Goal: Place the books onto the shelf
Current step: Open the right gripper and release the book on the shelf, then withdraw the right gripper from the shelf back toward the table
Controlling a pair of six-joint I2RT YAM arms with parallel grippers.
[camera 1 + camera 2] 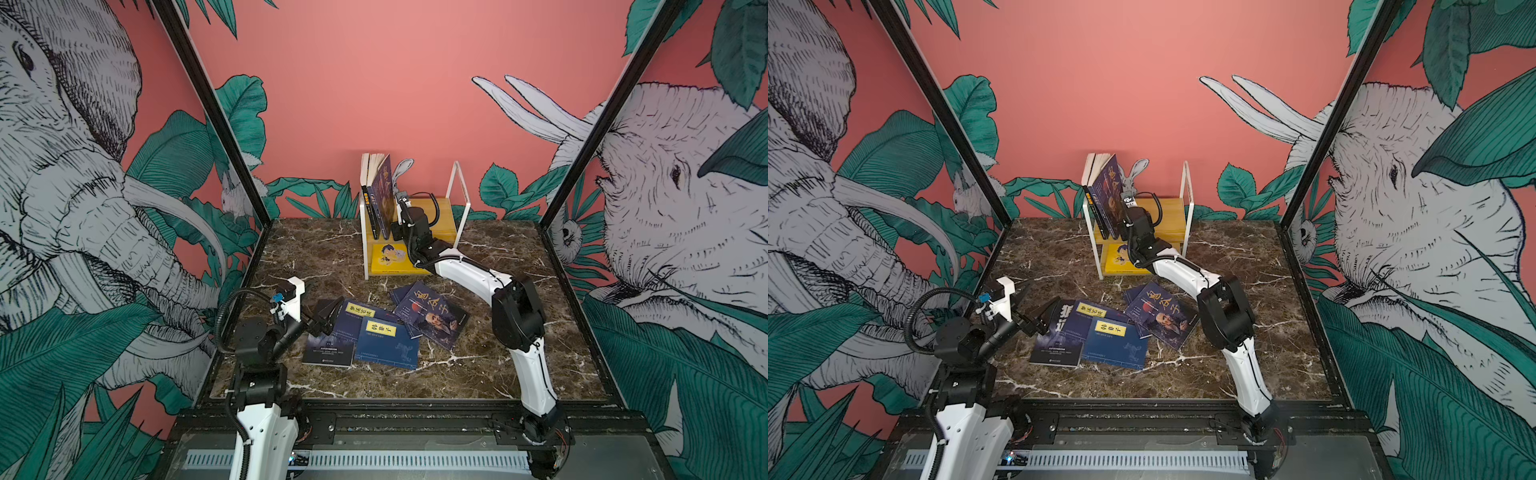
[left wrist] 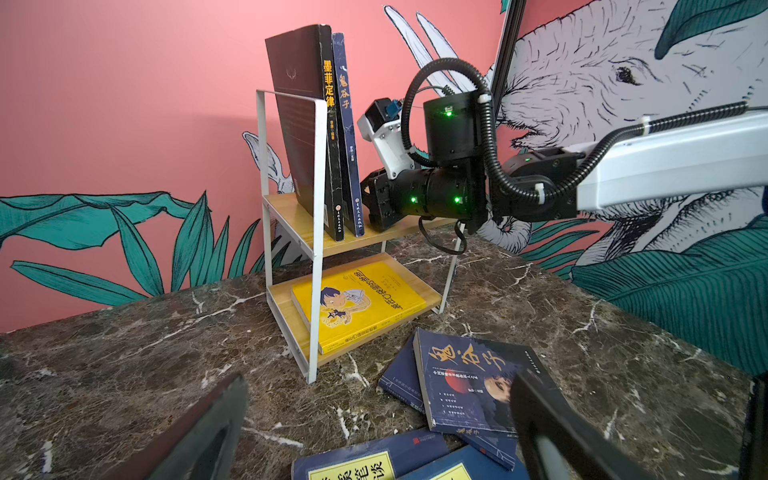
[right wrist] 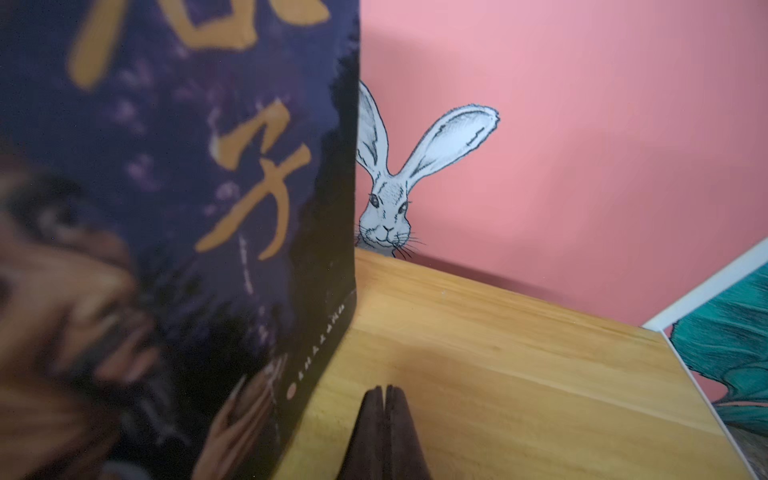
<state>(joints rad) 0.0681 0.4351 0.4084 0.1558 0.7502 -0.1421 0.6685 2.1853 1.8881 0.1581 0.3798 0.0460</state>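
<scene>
Shows left hand (image 1: 1038, 302) at far left, jaws spread wide, gripping nothing, hovering low over table (image 1: 498, 374) at left edge of the loose pile. Finds black wolf book (image 1: 330, 347) lying flat nearest it, touching navy book (image 1: 353, 322), with second navy book (image 1: 388, 343) overlapping that one on top. Continues right to portrait book (image 1: 434, 320), purple-blue, flat and face up, covering most of third navy book (image 1: 400, 293). Puts shelf (image 2: 316, 232) at back centre of table: yellow cartoon book (image 1: 390, 258) flat on lower tier, dark brown book (image 2: 328, 137) upright at left end of upper board (image 3: 498, 353), standing purple-blue book (image 1: 383, 195) leaning against it. Shows right hand (image 3: 385, 395) pressed shut with nothing between fingers, low over upper board just beside that book's cover; cannot tell whether touching it.
</scene>
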